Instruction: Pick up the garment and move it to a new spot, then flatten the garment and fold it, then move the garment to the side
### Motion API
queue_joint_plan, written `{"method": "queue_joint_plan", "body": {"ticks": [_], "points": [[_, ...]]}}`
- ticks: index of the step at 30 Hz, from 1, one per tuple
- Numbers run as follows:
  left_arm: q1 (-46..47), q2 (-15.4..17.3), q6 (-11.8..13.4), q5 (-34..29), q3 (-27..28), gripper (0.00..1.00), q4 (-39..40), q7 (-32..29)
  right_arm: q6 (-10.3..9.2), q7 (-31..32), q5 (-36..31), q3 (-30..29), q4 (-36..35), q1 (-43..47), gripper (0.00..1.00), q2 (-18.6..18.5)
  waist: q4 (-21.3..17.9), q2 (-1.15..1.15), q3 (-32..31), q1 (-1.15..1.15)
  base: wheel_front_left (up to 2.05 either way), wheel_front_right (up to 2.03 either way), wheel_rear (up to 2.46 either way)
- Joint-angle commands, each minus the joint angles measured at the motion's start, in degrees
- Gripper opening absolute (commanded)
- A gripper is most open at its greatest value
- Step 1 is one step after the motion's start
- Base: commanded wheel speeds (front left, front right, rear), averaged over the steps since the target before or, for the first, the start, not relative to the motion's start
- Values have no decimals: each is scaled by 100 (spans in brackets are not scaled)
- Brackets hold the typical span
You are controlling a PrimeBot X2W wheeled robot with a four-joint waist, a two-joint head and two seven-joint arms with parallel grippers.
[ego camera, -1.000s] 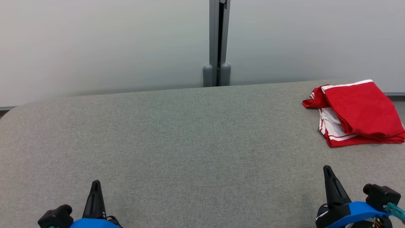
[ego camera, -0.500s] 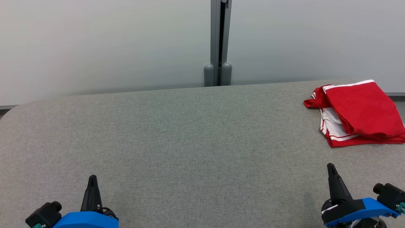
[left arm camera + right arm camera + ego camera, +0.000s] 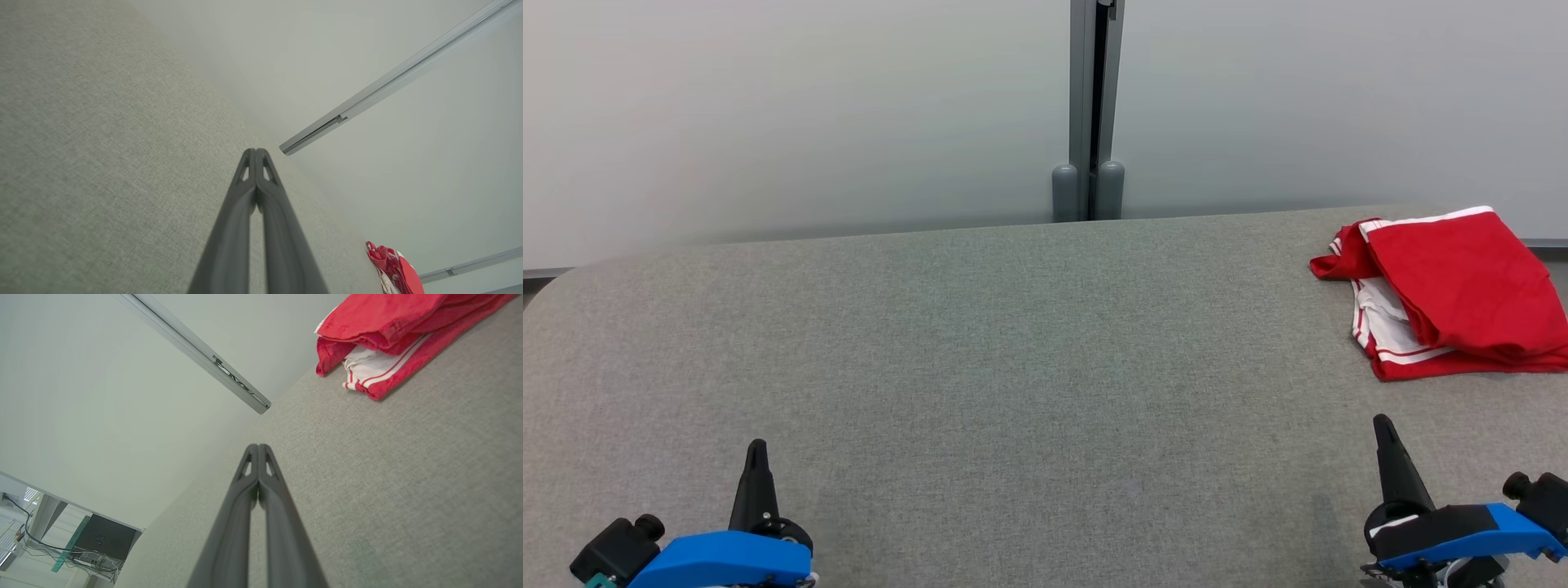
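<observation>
The garment point(image 3: 1454, 290) is red with white stripes and lies folded in a compact pile at the far right of the grey fabric table point(image 3: 1013, 367). It also appears in the right wrist view as the garment point(image 3: 392, 330) at the top right, and small in the left wrist view as the garment point(image 3: 394, 267). My left gripper point(image 3: 756, 447) rests near the front left edge, shut and empty. My right gripper point(image 3: 1382, 423) rests near the front right edge, shut and empty, a good way in front of the garment. The tips meet in both wrist views: left gripper point(image 3: 255, 152), right gripper point(image 3: 258, 447).
A pale partition wall with a grey vertical post point(image 3: 1088, 110) runs close behind the table's far edge. In the right wrist view a desk with a dark box and cables point(image 3: 98, 543) stands beyond the table's end.
Both arms have risen slightly, the left a little leftward and the right a little rightward. The camera has shifted slightly. The garment has not moved.
</observation>
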State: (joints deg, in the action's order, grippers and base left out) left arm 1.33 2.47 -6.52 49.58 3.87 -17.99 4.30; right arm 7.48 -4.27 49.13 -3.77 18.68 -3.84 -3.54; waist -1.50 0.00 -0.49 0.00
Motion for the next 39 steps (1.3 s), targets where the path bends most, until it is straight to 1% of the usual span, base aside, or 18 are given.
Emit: {"method": "queue_joint_plan", "body": {"ticks": [1, 16, 34, 35, 39], "points": [[155, 39, -31, 172, 37, 0, 95, -36, 1, 35, 177, -22, -107, -152, 0, 0, 2, 0, 1, 0, 0, 0, 0], [253, 44, -55, 1182, 94, 0, 174, -296, 2, 295, 1194, -91, -201, -185, 0, 16, 30, 0, 13, 0, 0, 0, 0], [345, 48, -74, 2220, 161, 0, 256, -569, 2, 569, 2244, -156, -298, -228, 0, 34, 63, 0, 28, 0, 0, 0, 0], [381, 48, -80, 2581, 183, 0, 282, -660, 2, 658, 2609, -179, -330, -223, 0, 40, 76, 0, 34, 0, 0, 0, 0], [400, 49, -87, 2776, 194, 0, 298, -713, 2, 710, 2809, -190, -350, -233, 0, 44, 83, 0, 37, 0, 0, 0, 0]]}}
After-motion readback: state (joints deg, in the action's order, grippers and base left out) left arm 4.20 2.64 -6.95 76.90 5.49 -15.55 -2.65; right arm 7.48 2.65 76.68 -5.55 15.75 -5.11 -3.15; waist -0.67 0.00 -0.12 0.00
